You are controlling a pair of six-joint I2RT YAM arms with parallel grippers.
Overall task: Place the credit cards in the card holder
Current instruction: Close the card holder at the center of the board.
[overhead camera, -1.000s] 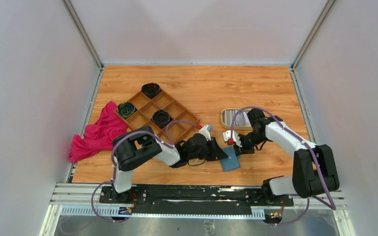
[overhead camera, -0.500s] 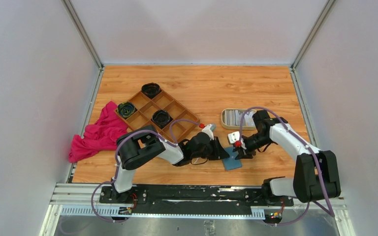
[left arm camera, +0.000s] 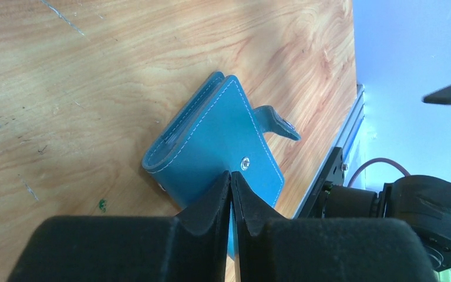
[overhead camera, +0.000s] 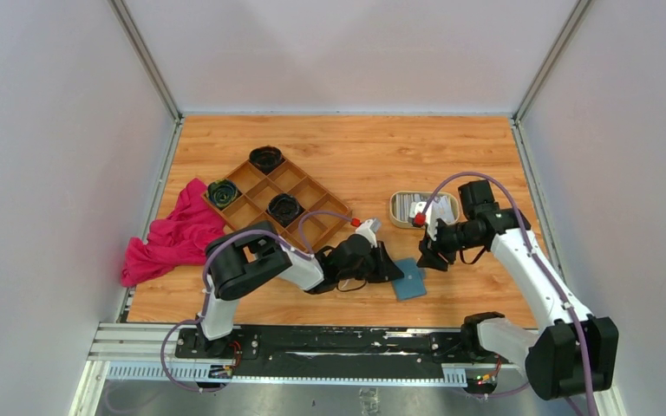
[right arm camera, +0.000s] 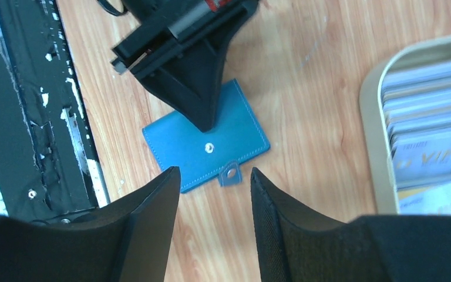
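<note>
The closed card holder (overhead camera: 409, 280) lies flat on the desk (overhead camera: 355, 147). The left jaws, together, seemingly press one edge, covering it. The right jaws hover apart above. The credit cards (right arm camera: 426, 111) fill the cream tray (right arm camera: 369, 117) nearby.

The orange-brown wood-grain worktop (overhead camera: 355, 147) spreads under and beyond the left claw (overhead camera: 394, 272) and the right claw (overhead camera: 432, 260), evenly lit, with only soft shadows. Pale lilac-white walls (overhead camera: 347, 52) close it in behind the claws and out to either side of them, with metal posts (overhead camera: 142, 54) at the two far corners. Nearer than the claws, a silvery rail (overhead camera: 130, 350) runs along the worktop's front edge.
</note>
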